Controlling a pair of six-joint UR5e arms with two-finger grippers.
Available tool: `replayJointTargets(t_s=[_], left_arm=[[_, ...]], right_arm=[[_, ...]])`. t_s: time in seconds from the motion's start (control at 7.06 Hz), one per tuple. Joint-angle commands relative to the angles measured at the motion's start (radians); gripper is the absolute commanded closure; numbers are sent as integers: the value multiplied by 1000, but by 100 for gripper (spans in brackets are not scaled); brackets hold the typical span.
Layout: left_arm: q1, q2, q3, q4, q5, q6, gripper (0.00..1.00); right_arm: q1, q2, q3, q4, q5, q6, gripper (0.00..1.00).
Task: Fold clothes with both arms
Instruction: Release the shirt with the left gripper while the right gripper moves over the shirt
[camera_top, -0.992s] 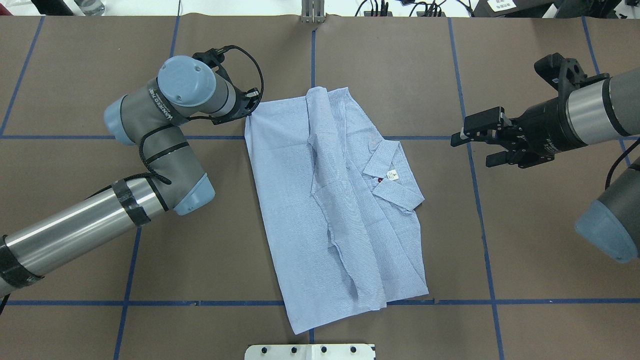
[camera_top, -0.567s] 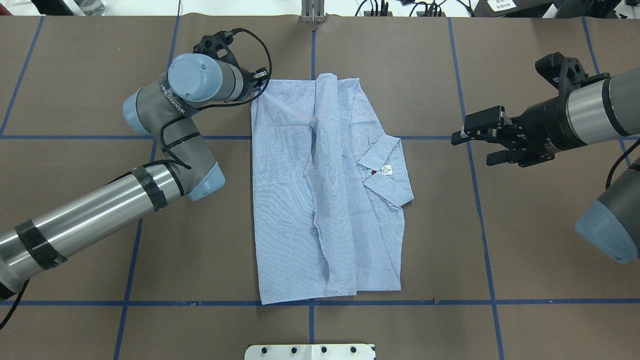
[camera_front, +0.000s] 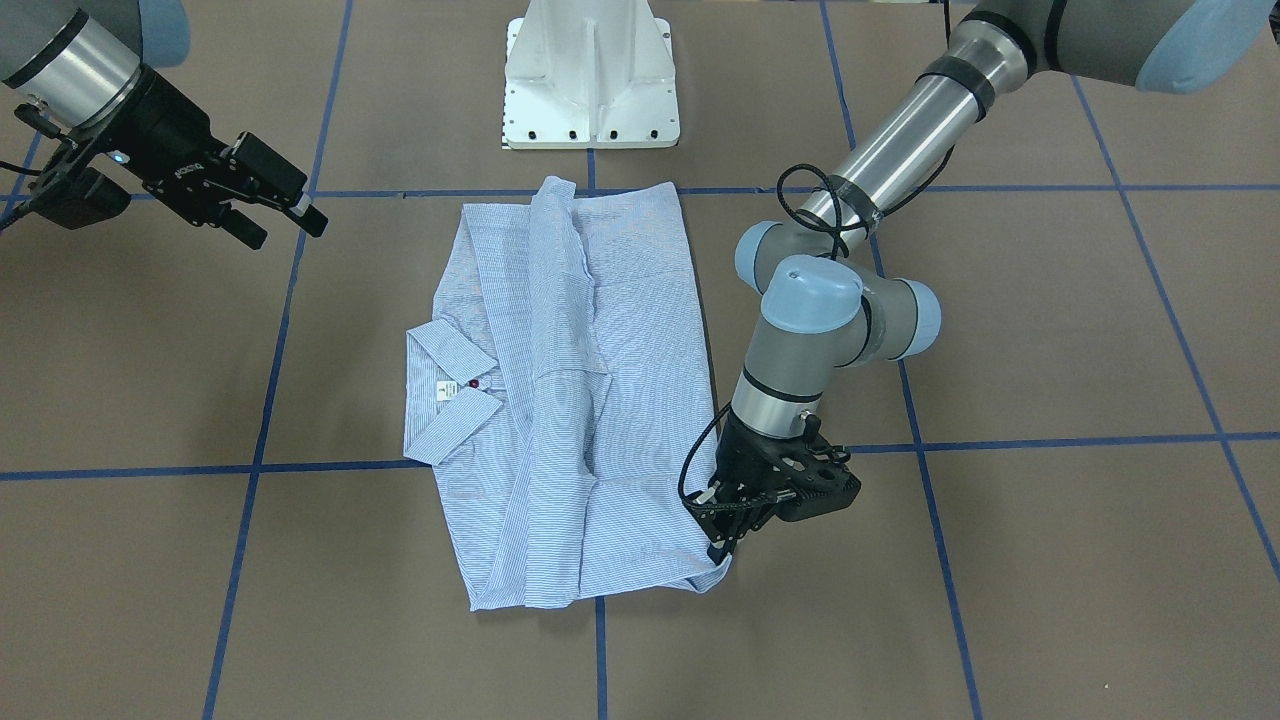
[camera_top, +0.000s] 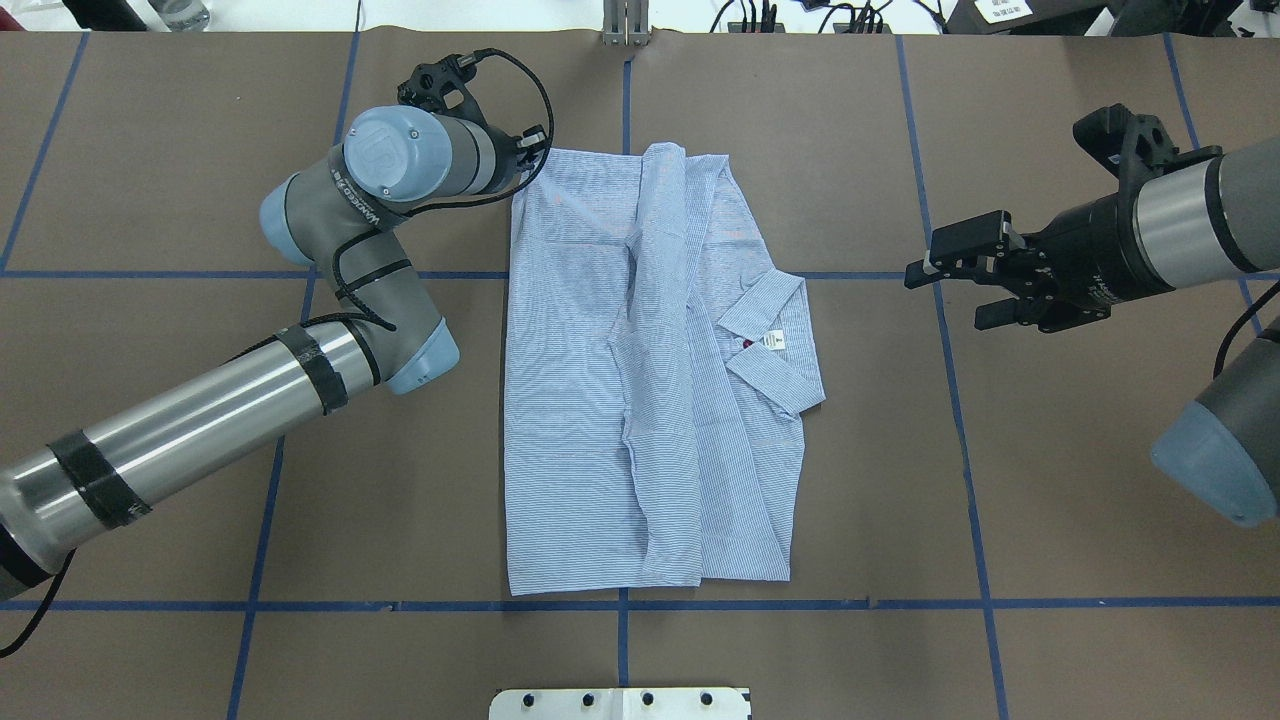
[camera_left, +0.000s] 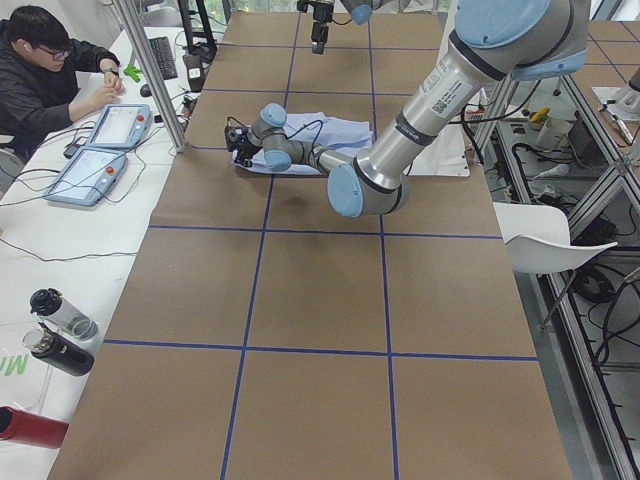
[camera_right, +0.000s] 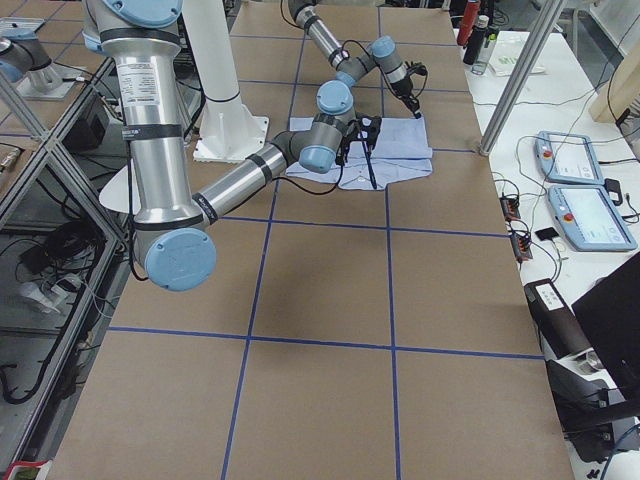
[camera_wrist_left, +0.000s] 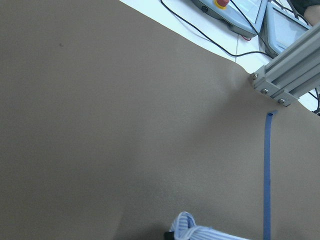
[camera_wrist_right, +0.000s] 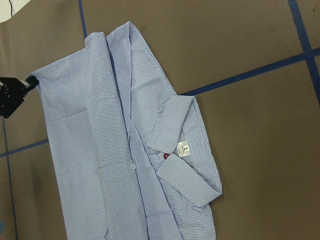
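Note:
The light blue striped shirt (camera_top: 600, 400) lies folded lengthways on the brown table, collar and white label (camera_top: 772, 341) towards my right arm. It also shows in the front view (camera_front: 600, 380) and the right wrist view (camera_wrist_right: 115, 150). My left gripper (camera_top: 527, 150) is shut on the shirt's far left corner, low at the table (camera_front: 720, 553). A bunch of striped cloth (camera_wrist_left: 192, 232) shows at the bottom edge of the left wrist view. My right gripper (camera_top: 943, 298) hovers open and holds nothing, to the right of the collar and apart from it (camera_front: 290, 232).
The white pedestal base (camera_front: 590, 80) stands at the near table edge in front of the shirt. Blue tape lines (camera_top: 800, 604) grid the brown surface. A person (camera_left: 40, 70) sits at a side table with tablets (camera_left: 100, 150) beyond the far edge. An aluminium post (camera_wrist_left: 287, 75) stands there.
My left gripper has dragged the shirt's corner farther away and to the right. The shirt has swung straight, its near hem now along the tape line. The right arm has not moved.

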Motion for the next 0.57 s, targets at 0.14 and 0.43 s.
replayJointTargets(t_s=[0.14, 0.43], left_arm=[[0, -20, 32, -32, 31, 22, 100], [0, -26, 44, -34, 31, 22, 34]], right_arm=[[0, 1, -3, 0, 0, 0, 0], [-2, 16, -6, -2, 0, 0, 0]])
